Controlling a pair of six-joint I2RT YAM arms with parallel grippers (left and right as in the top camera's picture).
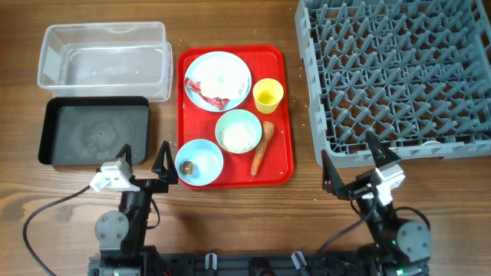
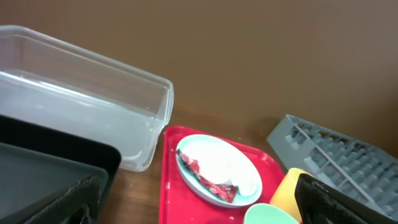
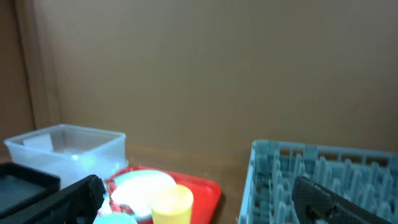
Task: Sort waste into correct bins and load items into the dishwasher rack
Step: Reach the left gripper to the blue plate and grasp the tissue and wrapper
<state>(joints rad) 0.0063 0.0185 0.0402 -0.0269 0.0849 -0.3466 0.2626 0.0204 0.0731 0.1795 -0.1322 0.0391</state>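
Note:
On the red tray (image 1: 281, 123) sit a light blue plate (image 1: 244, 70) with white tissue and a red-and-white wrapper (image 1: 212, 100), a yellow cup (image 1: 268, 95), a pale green bowl (image 1: 238, 131) of rice, a light blue bowl (image 1: 201, 159) holding a brown lump (image 1: 186, 166), and a carrot (image 1: 262, 148). The clear tub (image 1: 103, 61) and black tray (image 1: 96, 130) lie to the left, and the grey rack (image 1: 399, 77) is to the right. My left gripper (image 1: 144, 156) stands open just in front of the black tray. Below the rack's near left corner, my right gripper (image 1: 351, 157) is open too. Neither holds anything.
The wooden table has narrow bare strips between the red tray and the bins, and between the tray and the rack. The rack runs past the right edge of the overhead view. Cables trail from both grippers at the front edge.

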